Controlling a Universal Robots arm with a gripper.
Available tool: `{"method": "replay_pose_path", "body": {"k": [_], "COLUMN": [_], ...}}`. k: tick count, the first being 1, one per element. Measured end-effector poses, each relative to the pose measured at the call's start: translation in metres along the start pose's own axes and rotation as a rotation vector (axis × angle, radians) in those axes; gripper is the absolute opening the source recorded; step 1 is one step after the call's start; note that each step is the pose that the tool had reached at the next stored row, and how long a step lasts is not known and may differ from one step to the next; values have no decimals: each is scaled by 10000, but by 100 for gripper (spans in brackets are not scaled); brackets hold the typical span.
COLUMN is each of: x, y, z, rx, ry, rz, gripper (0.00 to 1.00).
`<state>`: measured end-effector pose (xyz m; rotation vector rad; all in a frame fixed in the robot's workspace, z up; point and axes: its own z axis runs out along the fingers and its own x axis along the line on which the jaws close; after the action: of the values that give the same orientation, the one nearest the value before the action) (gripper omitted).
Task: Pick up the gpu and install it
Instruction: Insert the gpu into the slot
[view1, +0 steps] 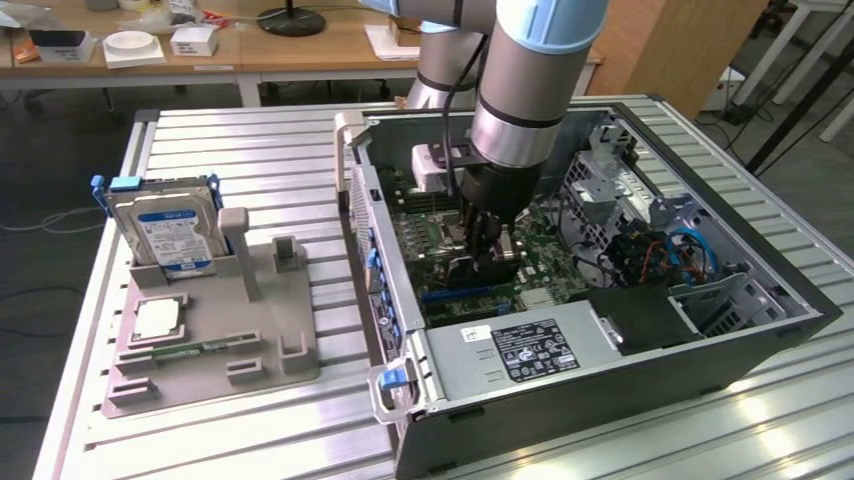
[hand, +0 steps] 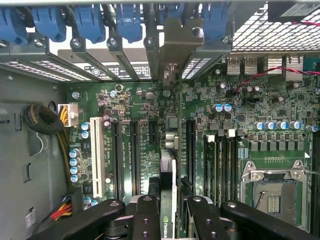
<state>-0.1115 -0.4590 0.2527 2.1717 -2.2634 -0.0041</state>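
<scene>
Now we are mid-install: our hand (view1: 479, 260) is clamped on the gpu (hand: 168, 180), held edge-on just above the motherboard (hand: 135, 102) inside the case (view1: 601, 405), so seating it calls for exact slot alignment.

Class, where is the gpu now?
In the wrist view the gpu stands edge-on in the gripper, over the motherboard inside the computer case, right of the hard drive in the exterior view.

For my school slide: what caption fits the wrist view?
Gripper grips the gpu edge-on over the green motherboard.
</scene>
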Motion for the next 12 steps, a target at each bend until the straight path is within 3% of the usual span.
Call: {"method": "replay_pose_path", "body": {"k": [12], "x": [-7], "y": [0], "z": [24], "rx": [17], "ry": [2], "rz": [-1], "gripper": [26]}}
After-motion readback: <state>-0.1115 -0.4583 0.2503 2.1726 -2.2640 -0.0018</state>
